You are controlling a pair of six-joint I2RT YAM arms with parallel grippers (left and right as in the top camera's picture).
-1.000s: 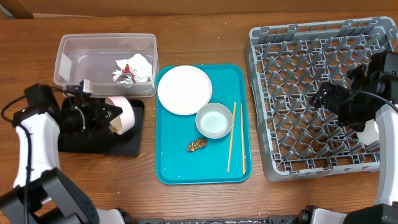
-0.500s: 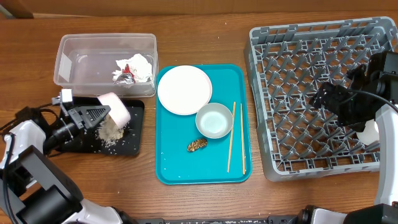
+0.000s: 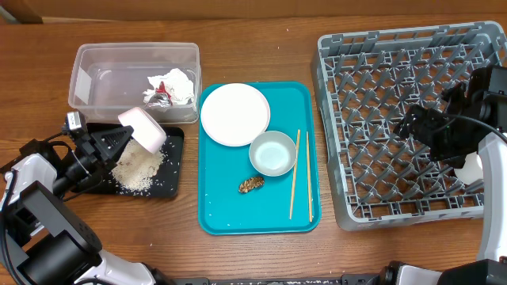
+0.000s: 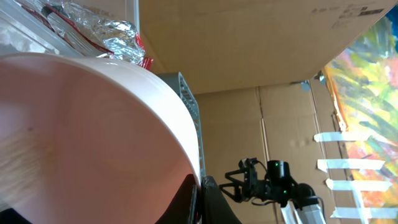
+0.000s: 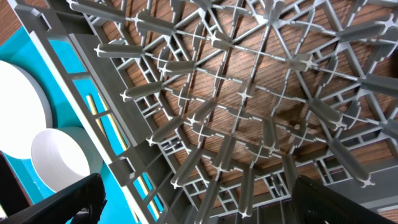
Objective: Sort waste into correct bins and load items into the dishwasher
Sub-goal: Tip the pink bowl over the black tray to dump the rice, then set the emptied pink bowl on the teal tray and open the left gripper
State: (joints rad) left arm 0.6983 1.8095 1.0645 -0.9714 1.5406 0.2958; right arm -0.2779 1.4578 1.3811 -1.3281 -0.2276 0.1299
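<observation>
My left gripper (image 3: 119,141) is shut on the rim of a pale pink bowl (image 3: 142,128), tipped upside down over the black tray (image 3: 170,188). A pile of white rice (image 3: 139,168) lies in that tray. The bowl fills the lower left of the left wrist view (image 4: 87,137). The clear tub (image 3: 95,75) holds crumpled tissue (image 3: 176,81) and a red wrapper (image 3: 162,88). The teal tray (image 3: 305,95) carries a white plate (image 3: 234,114), a pale bowl (image 3: 273,153), chopsticks (image 3: 301,174) and a brown scrap (image 3: 251,184). My right gripper (image 3: 413,123) is open and empty above the grey dish rack (image 3: 380,71).
A white cup (image 3: 472,168) sits in the rack's right side next to my right arm. The right wrist view shows the rack lattice (image 5: 249,106), the plate (image 5: 22,99) and the pale bowl (image 5: 59,158). Bare wooden table lies in front of the trays.
My left gripper has turned the bowl over and lifted it slightly up and left. Rice has poured out into the black tray. The right arm has not moved.
</observation>
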